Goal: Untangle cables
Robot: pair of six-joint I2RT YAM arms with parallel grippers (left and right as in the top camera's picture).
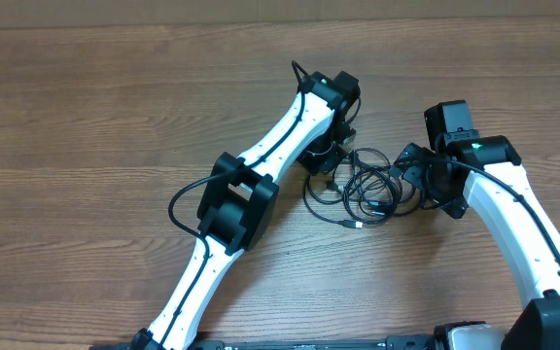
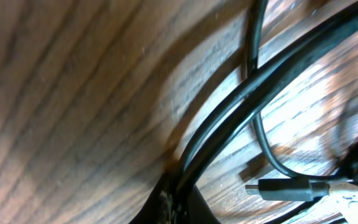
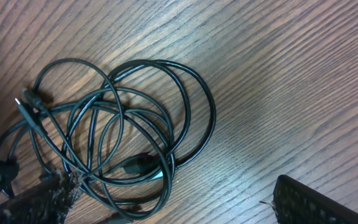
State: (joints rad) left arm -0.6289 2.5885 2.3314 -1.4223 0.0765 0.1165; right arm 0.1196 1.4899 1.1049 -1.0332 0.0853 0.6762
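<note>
The opening grab seemed in hand: the left gripper (image 1: 326,163) was clamped shut, apparently on two strands at the edge of the tangle of thin black rubbery cables (image 3: 214,118), which lay in overlapping loops on the brown wood-grain table (image 1: 115,97) between both arms. The right gripper (image 1: 411,180) gaped open just beside the heap. Next, it needed a separate loop to pull against.
</note>
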